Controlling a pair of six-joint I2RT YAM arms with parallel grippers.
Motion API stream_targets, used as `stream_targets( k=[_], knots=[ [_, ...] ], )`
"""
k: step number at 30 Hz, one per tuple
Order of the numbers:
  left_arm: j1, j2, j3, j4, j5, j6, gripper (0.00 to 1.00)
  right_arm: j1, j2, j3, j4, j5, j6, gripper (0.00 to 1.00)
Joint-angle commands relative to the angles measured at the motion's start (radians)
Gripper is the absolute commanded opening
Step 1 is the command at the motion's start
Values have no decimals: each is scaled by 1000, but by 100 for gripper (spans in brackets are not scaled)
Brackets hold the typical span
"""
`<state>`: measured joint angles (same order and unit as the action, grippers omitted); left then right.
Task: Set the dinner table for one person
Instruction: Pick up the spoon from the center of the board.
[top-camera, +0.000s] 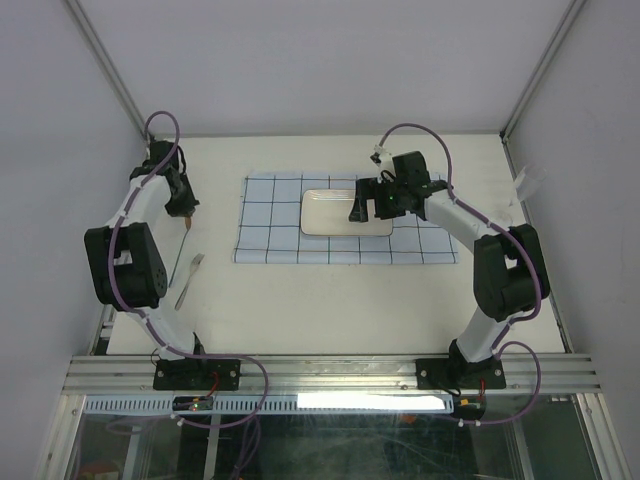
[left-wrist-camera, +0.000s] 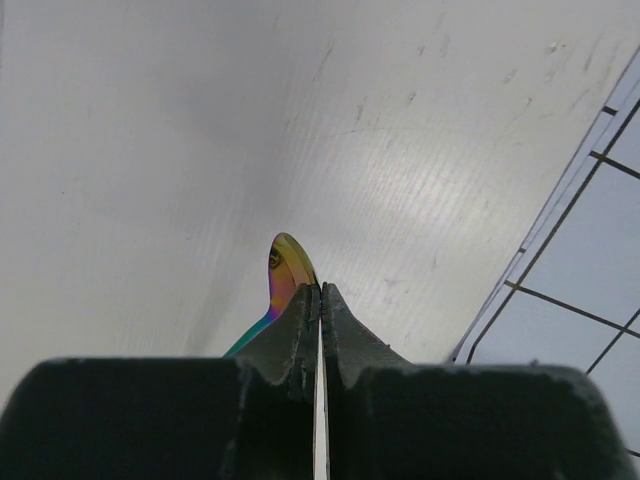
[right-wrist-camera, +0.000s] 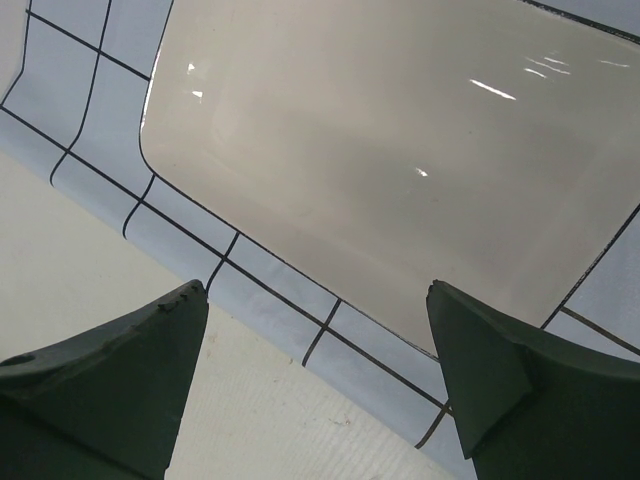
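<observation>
As I look down from above, the bench (top-camera: 330, 310) fills the space between the aluminium rails. Its long axis runs left to right in front of both arms. A blue grid cloth (top-camera: 270, 225) lies across its middle, parallel to that axis, and carries a white rectangular plate (top-camera: 325, 212). My right end effector (right-wrist-camera: 315, 290) hangs over the plate's right part, jaws spread wide and holding nothing. My left end effector (left-wrist-camera: 320, 290) is closed tight near the left edge. A rainbow-tinted utensil (left-wrist-camera: 283, 275) shows beside its fingers, but I cannot tell whether it is pinched. A fork (top-camera: 189, 282) lies near it.
</observation>
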<state>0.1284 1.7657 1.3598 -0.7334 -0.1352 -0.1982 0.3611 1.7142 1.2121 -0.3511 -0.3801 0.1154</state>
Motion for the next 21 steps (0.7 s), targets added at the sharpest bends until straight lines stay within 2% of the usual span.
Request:
stream_targets(
  k=[1,12,18,21],
  knots=[
    [-35,14,78,19,24,-23,0,9,-11,0,55,-30,18,94],
    [-70,70,149,18,28,-31,0,35,4,41,103,-77,67,92],
    [-71,69,177,11,25,-25,0,72,19,21,257,-140,172,89],
    [-71,68,196,6,24,-19,0,112,43,59,256,-133,179,88]
  ],
)
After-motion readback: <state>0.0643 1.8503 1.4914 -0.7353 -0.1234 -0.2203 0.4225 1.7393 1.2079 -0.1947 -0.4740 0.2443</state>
